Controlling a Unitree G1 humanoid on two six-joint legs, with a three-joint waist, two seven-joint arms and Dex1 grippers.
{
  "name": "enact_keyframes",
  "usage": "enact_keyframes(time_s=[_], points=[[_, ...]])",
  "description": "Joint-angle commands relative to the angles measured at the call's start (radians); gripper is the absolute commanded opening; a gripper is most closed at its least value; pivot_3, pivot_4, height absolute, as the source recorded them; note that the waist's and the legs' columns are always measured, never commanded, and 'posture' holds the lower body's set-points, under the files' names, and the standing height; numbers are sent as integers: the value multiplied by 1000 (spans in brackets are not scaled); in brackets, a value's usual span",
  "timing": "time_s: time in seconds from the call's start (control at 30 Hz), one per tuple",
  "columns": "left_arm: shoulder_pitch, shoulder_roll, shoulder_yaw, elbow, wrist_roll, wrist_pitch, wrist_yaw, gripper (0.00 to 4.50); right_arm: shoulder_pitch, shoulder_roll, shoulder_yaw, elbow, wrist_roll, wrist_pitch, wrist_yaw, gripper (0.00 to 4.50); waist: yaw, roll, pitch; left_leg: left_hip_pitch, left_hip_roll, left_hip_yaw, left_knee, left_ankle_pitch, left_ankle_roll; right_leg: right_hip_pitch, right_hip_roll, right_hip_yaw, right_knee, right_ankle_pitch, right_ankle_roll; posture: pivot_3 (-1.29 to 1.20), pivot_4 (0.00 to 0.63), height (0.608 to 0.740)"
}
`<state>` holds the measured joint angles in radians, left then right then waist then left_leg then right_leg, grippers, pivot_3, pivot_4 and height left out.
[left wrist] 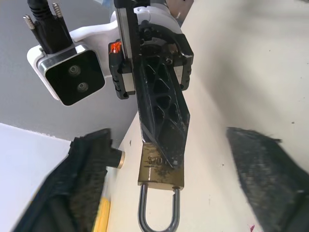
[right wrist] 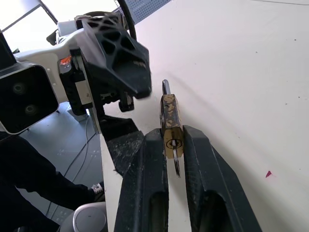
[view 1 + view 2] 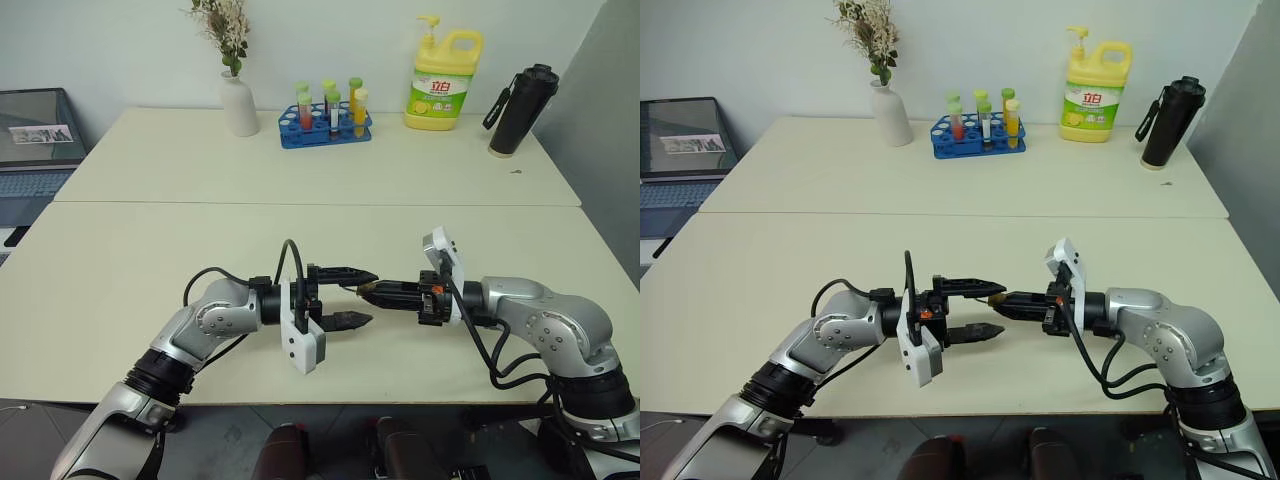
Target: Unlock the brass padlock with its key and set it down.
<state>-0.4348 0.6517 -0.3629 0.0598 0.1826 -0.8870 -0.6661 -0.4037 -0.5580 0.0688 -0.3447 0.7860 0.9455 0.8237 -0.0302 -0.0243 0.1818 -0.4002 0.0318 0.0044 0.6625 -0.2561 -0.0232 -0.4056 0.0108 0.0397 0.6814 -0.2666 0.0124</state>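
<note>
The brass padlock [image 2: 170,126] hangs above the near part of the counter [image 3: 300,160], pinched by its body between the narrow fingers of the right gripper [image 3: 368,291], which reaches in level from the right. Its long axis runs along those fingers, the silver shackle [image 1: 159,212] pointing left toward the left gripper [image 3: 361,297]. That gripper faces it from the left with its fingers spread wide, one above and one below the shackle end, holding nothing. A small slot or key head shows at the body end between the right fingers; I cannot tell whether the key sits in it. The left arm is nearest the free shackle end, so any pull falls to it.
</note>
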Motion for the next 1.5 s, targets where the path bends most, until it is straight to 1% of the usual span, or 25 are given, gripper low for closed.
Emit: enact_keyframes(time_s=[0.03,0.07,0.13,0.2,0.23,0.27,0.37,0.5,0.6,0.7,0.83,1.1,1.5], points=[[34,17,35,-103,-102,89,-14,3976,-4,0,-25,1,-7,-30,-1,97,1,0,0,0,0,0,0,0,0,0,0,0,0,0,0,0,150,740],[58,21,31,-156,-156,145,-28,3976,-5,0,-25,10,-16,-38,0,97,1,0,0,0,0,0,0,0,0,0,0,0,0,0,0,0,150,740],[108,24,29,-280,-293,324,-51,3976,-13,2,-20,36,-42,-61,3,97,1,0,0,0,0,0,0,0,0,0,0,0,0,0,0,0,150,740],[126,20,46,-355,-386,468,-58,3976,-20,-1,-12,49,-61,-81,14,97,0,0,0,0,0,0,0,0,0,0,-1,0,0,0,0,0,150,740],[125,14,64,-379,-424,531,-51,3592,-22,-4,-7,52,-71,-91,22,97,0,0,0,0,0,0,0,0,0,0,-1,0,0,0,1,0,150,740],[124,10,78,-398,-448,580,-47,3393,-23,-6,-4,54,-78,-98,29,97,1,0,0,0,0,0,0,0,0,0,0,0,0,-2,4,0,150,740],[77,-4,155,-395,-533,738,-27,2428,-30,-20,14,54,-110,-135,62,97,1,0,0,0,0,-1,0,0,0,0,1,-1,1,-3,5,0,150,740],[17,-12,224,-315,-592,869,-57,1003,-35,-30,30,41,-129,-167,95,97,1,0,0,0,-1,-1,0,0,0,0,2,-1,0,-3,5,0,150,740],[-15,-12,216,-220,-605,927,-149,20,-38,-33,32,15,-125,-177,117,97,1,0,0,0,-1,-1,0,0,0,0,2,-1,0,-3,5,0,150,740],[-30,-36,177,-135,-585,933,-251,0,-46,-26,24,-18,-105,-166,121,97,1,0,0,0,-1,-1,0,0,0,0,2,-1,0,-3,5,0,150,740],[-14,-60,146,-110,-566,940,-336,0,-43,-27,12,-39,-88,-150,116,97,1,0,0,0,-1,-1,0,0,0,0,2,-1,-1,-3,5,0,150,740],[-22,-126,153,-123,-559,968,-350,0,-33,-30,7,-47,-75,-142,104,97,1,0,0,0,-1,-1,0,0,0,0,1,0,0,-3,5,0,150,740],[46,-99,189,-253,-591,1067,-352,0,-31,-24,21,-7,-124,-174,84,97,1,0,0,0,0,-1,0,0,0,0,1,0,0,-3,5,0,150,740]])
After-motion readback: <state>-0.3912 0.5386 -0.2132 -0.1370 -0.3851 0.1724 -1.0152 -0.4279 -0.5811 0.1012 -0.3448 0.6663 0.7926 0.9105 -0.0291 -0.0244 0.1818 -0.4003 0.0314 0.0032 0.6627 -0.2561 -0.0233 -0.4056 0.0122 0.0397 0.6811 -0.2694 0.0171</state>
